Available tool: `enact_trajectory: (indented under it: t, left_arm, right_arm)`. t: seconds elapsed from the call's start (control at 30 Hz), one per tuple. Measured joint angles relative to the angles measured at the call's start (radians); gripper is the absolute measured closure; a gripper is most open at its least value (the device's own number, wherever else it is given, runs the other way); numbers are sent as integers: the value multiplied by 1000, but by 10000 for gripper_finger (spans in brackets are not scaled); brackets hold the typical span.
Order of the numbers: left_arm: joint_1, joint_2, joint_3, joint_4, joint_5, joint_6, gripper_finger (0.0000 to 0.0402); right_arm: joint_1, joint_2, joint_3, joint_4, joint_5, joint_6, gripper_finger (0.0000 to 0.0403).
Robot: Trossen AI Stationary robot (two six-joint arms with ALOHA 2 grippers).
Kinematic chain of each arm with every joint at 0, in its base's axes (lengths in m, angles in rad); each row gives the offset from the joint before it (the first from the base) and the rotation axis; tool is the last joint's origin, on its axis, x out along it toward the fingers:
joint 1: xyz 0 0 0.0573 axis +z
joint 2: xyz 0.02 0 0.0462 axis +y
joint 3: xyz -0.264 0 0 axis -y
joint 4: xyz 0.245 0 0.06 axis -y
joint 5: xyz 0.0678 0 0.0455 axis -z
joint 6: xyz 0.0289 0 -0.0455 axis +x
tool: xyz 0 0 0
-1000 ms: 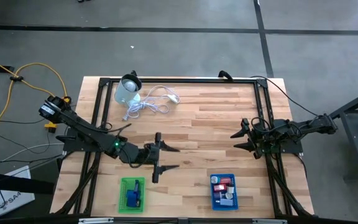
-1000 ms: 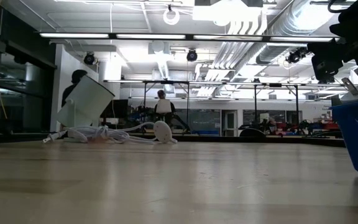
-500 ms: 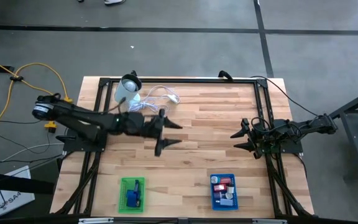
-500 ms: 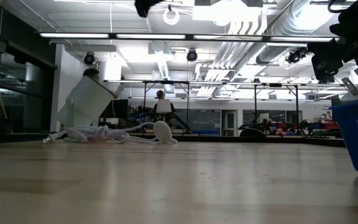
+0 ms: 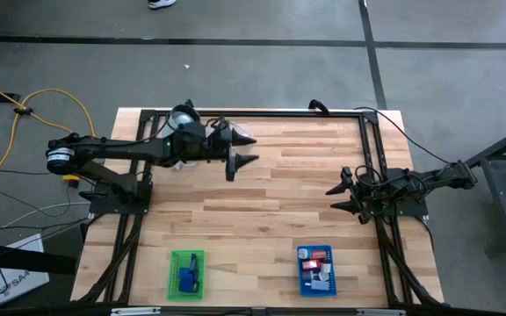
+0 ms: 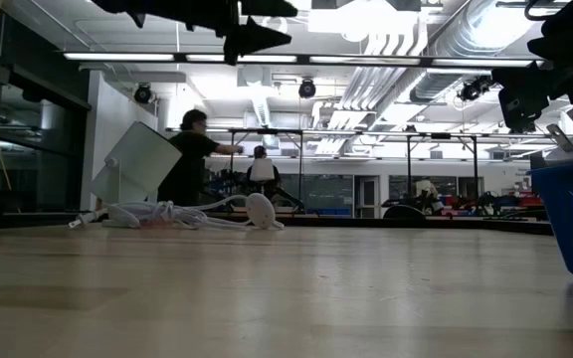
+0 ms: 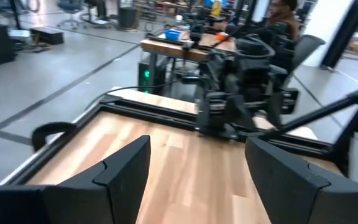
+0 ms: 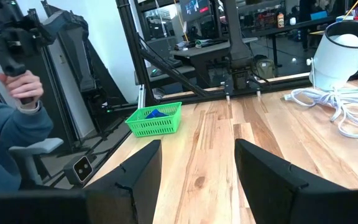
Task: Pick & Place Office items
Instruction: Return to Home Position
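**Left arm reaching toward the lamp, empty-handed**

You're watching the left gripper point(image 5: 251, 149) swinging away from the bins. It is now passing over the coiled cable point(image 6: 197, 214) at the far edge, fingers spread wide and gripping nothing. The right gripper point(image 5: 334, 199) is waiting at its side, parted and empty. The office items point(image 5: 317, 263) are sitting in the blue bin point(image 5: 300, 274) and the green bin point(image 5: 173, 272), but the lamp and its cable are still out on the table. A person point(image 6: 189, 159) is moving through the room beyond the wooden table point(image 5: 288, 175).
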Motion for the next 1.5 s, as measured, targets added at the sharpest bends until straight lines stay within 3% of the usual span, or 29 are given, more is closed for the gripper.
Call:
enact_trajectory:
  t: [0.5,0.77,1.07,1.5]
  left_arm:
    - [51,-1,0,-9,19,-37,146]
    - [51,-64,-1,-63,41,19,146]
    - [51,-191,-21,-196,40,47,146]
    - [46,-514,-272,-195,-54,41,146]
  right_arm:
    - [0,0,0,0,0,0,213]
    - [0,0,0,0,1,0,213]
    - [0,0,0,0,3,0,213]
    - [0,0,0,0,3,0,213]
